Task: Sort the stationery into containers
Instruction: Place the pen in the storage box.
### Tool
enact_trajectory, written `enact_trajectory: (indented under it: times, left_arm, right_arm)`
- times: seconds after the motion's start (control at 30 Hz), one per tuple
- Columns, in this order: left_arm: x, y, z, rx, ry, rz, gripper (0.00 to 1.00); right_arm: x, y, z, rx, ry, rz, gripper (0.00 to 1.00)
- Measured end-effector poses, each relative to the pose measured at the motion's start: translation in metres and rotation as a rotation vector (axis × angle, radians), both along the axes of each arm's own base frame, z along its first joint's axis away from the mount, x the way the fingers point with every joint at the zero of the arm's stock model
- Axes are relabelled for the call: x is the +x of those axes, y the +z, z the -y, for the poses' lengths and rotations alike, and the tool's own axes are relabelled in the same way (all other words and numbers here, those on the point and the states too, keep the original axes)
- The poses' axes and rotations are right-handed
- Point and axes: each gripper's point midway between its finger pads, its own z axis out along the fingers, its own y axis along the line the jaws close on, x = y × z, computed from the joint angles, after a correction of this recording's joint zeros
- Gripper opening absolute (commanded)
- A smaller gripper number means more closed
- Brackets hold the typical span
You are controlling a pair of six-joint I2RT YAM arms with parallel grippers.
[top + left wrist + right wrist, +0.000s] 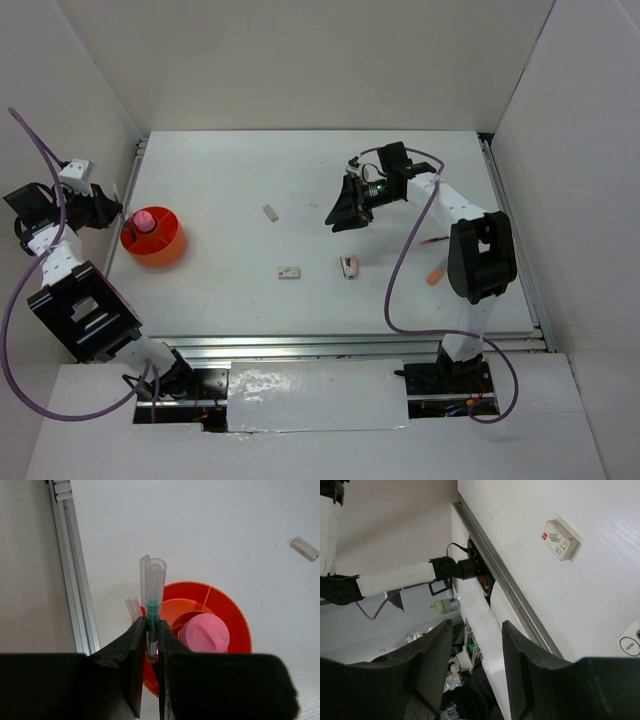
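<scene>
The low round orange-red tub [168, 251] stands at the table's left edge with the pink stubby cylinder [146, 220] upright in it. My left gripper [108, 212] is beside the tub's left rim. In the left wrist view this gripper [152, 630] is shut on a clear-capped pen with a teal core [152, 592], held over the tub's rim [231, 615] next to the pink cylinder [204, 632]. A second clear pen end [133, 607] pokes up beside it. My right gripper [345, 208] is open and empty above mid-table; its wrist view [477, 630] confirms this.
Three small pale things lie on the table: one [270, 212] in the middle, two [289, 272] [349, 265] nearer the front. An orange bit [434, 275] and a thin red pen [436, 240] lie by the right arm. A metal rail [75, 580] runs along the left edge.
</scene>
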Motion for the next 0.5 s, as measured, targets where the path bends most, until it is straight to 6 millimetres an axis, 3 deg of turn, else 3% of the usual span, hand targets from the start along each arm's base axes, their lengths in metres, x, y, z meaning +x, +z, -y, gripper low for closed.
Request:
enact_trajectory:
  times: [0.27,0.37,0.5]
  left_arm:
    - [0.0,-0.04,-0.008,-0.04,0.018,-0.079,0.01]
    - [-0.004,-0.047,-0.007,-0.038,0.016,-0.092,0.07]
    - [-0.01,-0.06,-0.005,-0.044,0.016,-0.116,0.25]
  right_arm:
    - [0.0,-0.001,0.002,-0.005,-0.004,-0.006,0.51]
    - [0.0,-0.001,0.002,-0.006,-0.004,-0.008,0.51]
    - [0.0,-0.005,0.002,-0.015,-0.007,-0.017,0.51]
